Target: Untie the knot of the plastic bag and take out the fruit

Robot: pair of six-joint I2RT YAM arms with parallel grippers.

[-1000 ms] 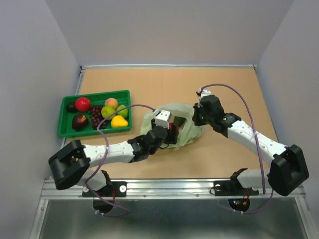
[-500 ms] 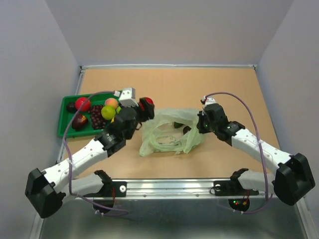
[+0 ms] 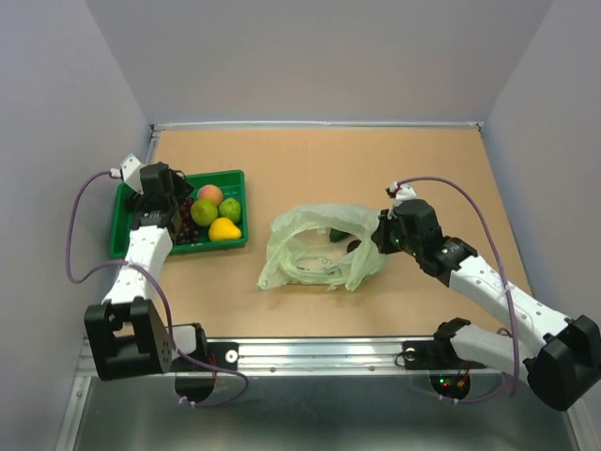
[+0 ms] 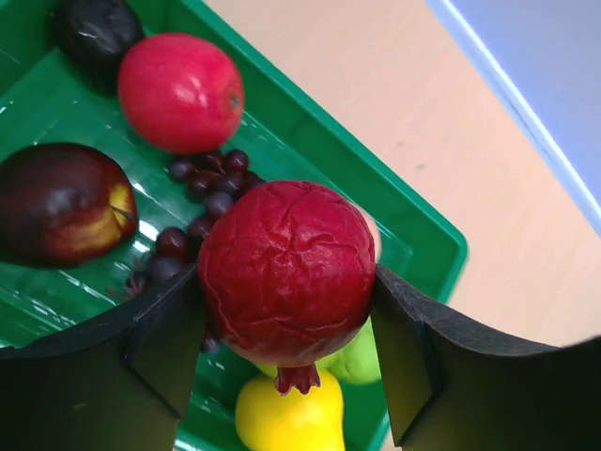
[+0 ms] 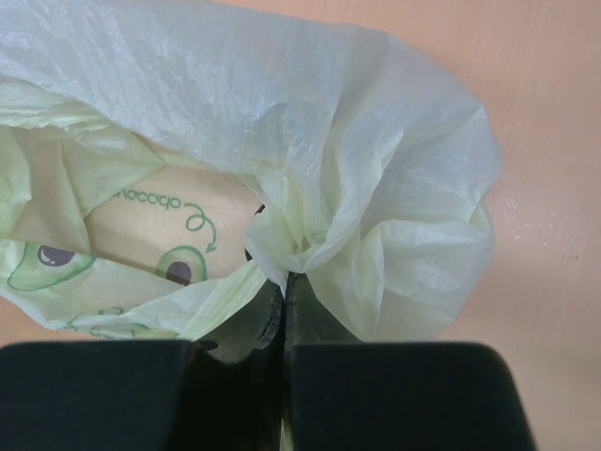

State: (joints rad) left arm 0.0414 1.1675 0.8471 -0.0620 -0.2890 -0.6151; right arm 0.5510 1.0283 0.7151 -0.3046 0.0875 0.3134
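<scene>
The pale green plastic bag (image 3: 319, 249) lies mid-table with its mouth gaping; the knot is out of view. A dark green piece (image 3: 336, 233) shows inside it. My right gripper (image 3: 372, 241) is at the bag's right edge. In the right wrist view that gripper (image 5: 285, 282) is shut on a bunched fold of the bag (image 5: 282, 113). My left gripper (image 3: 177, 201) hovers over the green tray (image 3: 127, 246). In the left wrist view it (image 4: 286, 315) is shut on a wrinkled dark red fruit (image 4: 286, 268), above a yellow pear (image 4: 286, 418) and a lime-green fruit (image 4: 362, 355).
In the tray (image 4: 376, 188) lie a bright red apple (image 4: 180, 92), a dark red apple (image 4: 58, 202), a dark fruit (image 4: 94, 28) and purple grapes (image 4: 202, 202). A peach (image 3: 209, 194) sits at the tray's far side. Walls close the table's left and right.
My left arm has swung from the bag to over the tray, carrying the red fruit. The right gripper stayed shut on the bag's edge, shifting slightly.
</scene>
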